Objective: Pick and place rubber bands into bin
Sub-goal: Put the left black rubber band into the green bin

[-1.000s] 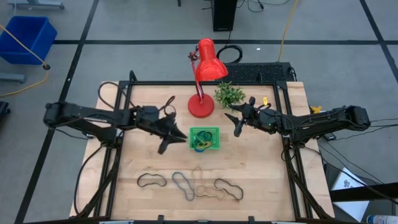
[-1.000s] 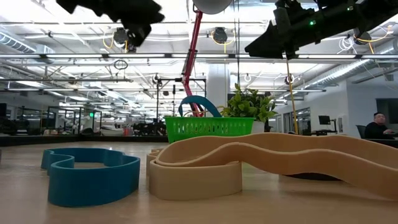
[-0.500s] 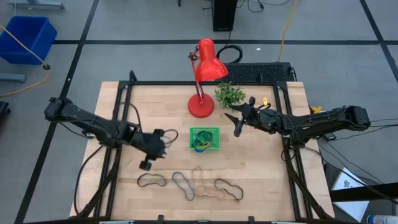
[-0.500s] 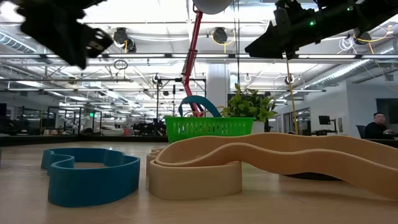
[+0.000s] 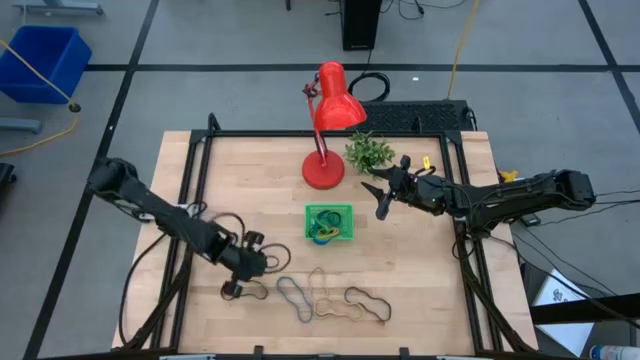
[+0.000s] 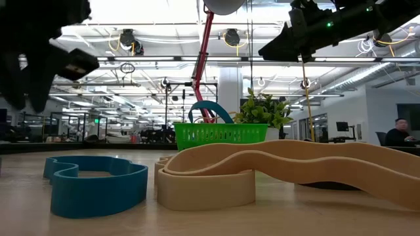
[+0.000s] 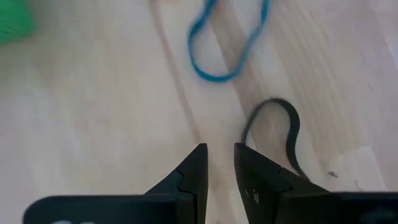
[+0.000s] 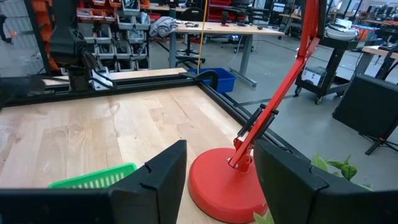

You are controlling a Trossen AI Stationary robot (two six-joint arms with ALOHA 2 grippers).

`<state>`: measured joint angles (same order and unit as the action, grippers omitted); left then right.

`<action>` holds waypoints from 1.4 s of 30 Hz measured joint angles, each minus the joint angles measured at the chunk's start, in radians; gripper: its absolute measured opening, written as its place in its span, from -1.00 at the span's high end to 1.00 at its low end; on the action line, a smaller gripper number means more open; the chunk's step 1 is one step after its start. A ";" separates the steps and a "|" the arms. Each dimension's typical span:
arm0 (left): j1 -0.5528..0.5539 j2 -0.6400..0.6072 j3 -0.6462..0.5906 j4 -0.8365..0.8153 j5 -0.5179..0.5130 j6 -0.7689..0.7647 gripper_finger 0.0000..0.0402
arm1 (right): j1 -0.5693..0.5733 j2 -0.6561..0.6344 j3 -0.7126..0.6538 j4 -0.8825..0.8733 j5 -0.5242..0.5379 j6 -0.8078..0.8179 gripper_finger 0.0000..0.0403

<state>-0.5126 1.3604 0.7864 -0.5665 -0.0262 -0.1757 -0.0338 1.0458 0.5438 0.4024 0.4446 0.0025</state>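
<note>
While several rubber bands (image 5: 318, 297) lie loose in a row along the near part of the table (image 5: 420, 270), the bin (image 5: 328, 223) sits mid-table with a few loops already in it, so more than half the job looks undone. Bin stands just in front of the red lamp (image 5: 325, 125), with a small plant (image 5: 369, 152) beside that.

Left gripper (image 5: 238, 290) hangs low over the leftmost black band (image 5: 248, 291), likely lined up for the next pick. Its fingers (image 7: 194, 171) stand a narrow gap apart with bare wood between them; nothing held. Right gripper (image 5: 380, 198) waits raised beside the bin on the plant side, fingers (image 8: 165, 171) part open and empty, presumably kept clear of the left arm's work.

Views differ:
- Left wrist view alone shows the black band (image 7: 280, 134) lying just beside the fingertips, not between them, and a blue band (image 7: 227, 46) farther on.
- High view gives the whole layout but cannot resolve that offset.
- Low view puts a blue band (image 6: 98, 183) and a tan band (image 6: 262, 167) large in front, the bin (image 6: 221, 136) behind; the black band is not visible there.
</note>
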 joint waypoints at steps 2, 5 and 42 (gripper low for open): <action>-0.013 0.036 0.000 0.028 0.001 -0.003 0.57 | 0.000 0.000 0.000 -0.002 0.000 0.000 0.10; -0.031 0.083 0.000 0.044 0.015 -0.007 0.57 | 0.000 0.000 0.000 -0.003 0.000 0.000 0.10; 0.038 0.195 -0.002 0.176 0.300 -0.091 0.97 | 0.000 0.000 0.000 -0.026 0.000 0.001 0.10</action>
<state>-0.4744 1.5557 0.7845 -0.3905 0.2737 -0.2668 -0.0341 1.0454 0.5438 0.3759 0.4446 0.0032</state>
